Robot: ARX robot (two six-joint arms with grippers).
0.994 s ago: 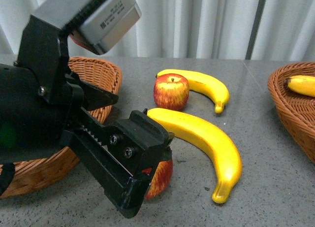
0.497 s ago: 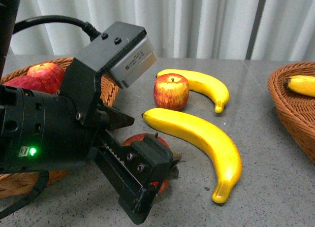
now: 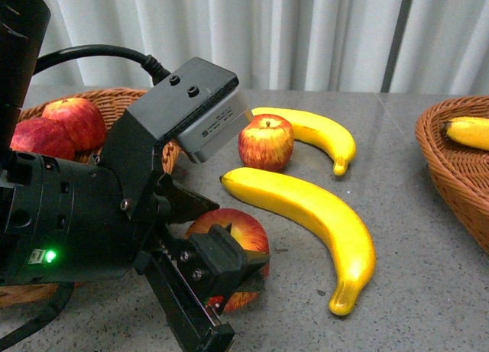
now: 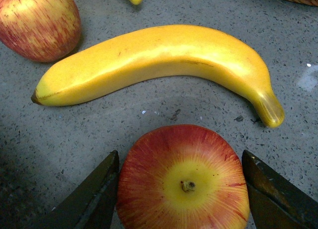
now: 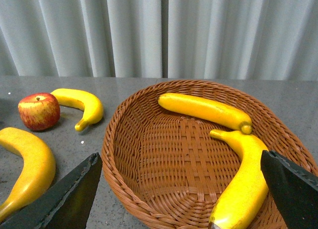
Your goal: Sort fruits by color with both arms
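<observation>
The left end effector (image 4: 180,162) straddles the near apple (image 3: 233,230) on the surface (image 3: 428,291), its fingers (image 4: 94,199) right against the apple's sides; whether they pinch it I cannot tell. Just behind that apple lies a long banana (image 3: 313,211), and beyond it a second apple (image 3: 265,141) and a shorter banana (image 3: 321,134). Well right of it, the right end effector (image 5: 179,164) hangs spread over a basket (image 5: 149,154) holding bananas (image 5: 201,110).

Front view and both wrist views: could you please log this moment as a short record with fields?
Left basket: two apples
Right basket: two bananas
Left gripper: fingers either side of near apple, which sits on table; grip unclear
Right gripper: open, empty, facing right basket
Also loose on table: far apple, near banana, far banana
</observation>
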